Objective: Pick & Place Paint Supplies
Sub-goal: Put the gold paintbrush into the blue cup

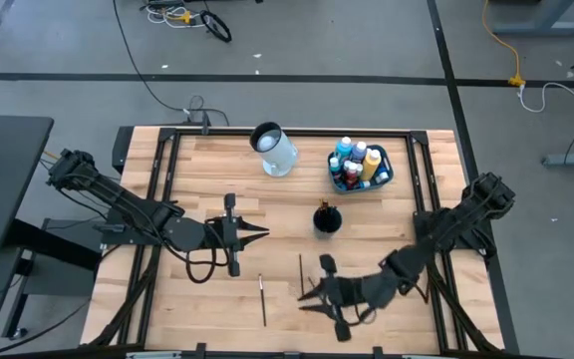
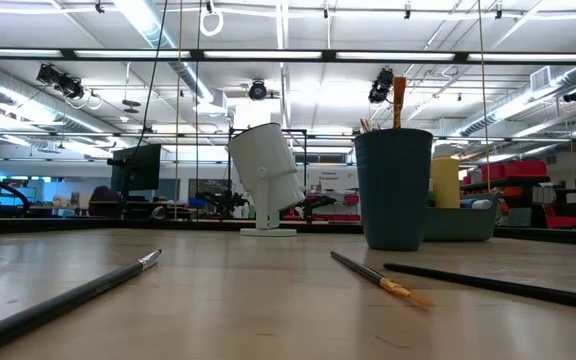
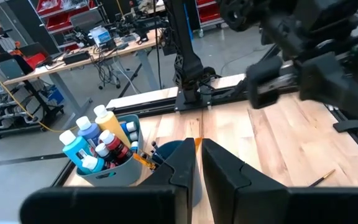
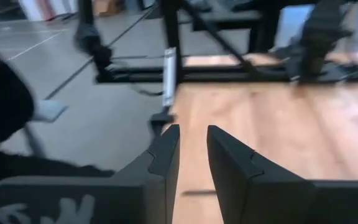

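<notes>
Wooden table point(image 1: 197, 170): thin dark paintbrushes point(image 1: 262, 299), white-capped paint bottles point(image 1: 359, 162).

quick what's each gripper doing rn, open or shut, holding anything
left gripper: jaws nearly together with a narrow gap, nothing between them.
right gripper: jaws slightly apart, nothing between them.

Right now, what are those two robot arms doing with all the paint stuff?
They are tidying paint supplies, but neither arm holds anything at this moment. The paint bottles already sit in the tub, and some brushes stand in the dark cup. Loose brushes lie on the table. The left gripper hovers mid-table, slightly open. The right gripper is near the front edge beside another brush, also slightly open.
</notes>
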Available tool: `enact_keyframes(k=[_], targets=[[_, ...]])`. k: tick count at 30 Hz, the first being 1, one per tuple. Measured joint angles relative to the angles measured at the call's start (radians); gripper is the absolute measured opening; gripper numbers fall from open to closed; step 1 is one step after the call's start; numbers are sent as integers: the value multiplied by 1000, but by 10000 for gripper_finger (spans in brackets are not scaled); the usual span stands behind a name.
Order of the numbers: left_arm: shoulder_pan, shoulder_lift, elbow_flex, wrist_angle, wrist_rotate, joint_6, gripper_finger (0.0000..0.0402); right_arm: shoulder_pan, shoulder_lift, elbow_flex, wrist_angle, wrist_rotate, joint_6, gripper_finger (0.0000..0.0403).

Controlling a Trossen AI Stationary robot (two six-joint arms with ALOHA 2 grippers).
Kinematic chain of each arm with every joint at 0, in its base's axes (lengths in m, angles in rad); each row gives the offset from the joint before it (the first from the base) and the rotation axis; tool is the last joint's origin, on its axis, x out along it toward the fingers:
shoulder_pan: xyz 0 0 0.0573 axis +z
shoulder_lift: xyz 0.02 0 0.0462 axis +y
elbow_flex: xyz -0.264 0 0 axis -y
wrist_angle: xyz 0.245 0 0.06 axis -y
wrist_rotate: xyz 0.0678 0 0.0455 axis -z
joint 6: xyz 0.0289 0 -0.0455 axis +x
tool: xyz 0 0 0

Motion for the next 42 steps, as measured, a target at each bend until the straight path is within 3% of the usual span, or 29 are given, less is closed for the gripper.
enact_keyframes(k=[7,13,20,25,31,36,42], targets=[[0,0,0,0,0,-1,39,74,-1,0,-120,-130,99,84],[0,0,0,0,0,-1,39,78,3,-1,-347,-345,283,84],[0,0,0,1,0,-2,38,59,3,-1,-557,-614,365,84],[0,0,0,5,-1,-1,38,60,3,0,-634,-641,186,84],[0,0,0,4,-3,18,38,62,12,0,-640,-576,-169,86],[1,0,0,4,-3,17,38,49,70,0,-611,-529,-437,101],[1,0,0,3,-3,10,38,16,170,0,-522,-527,-645,131]])
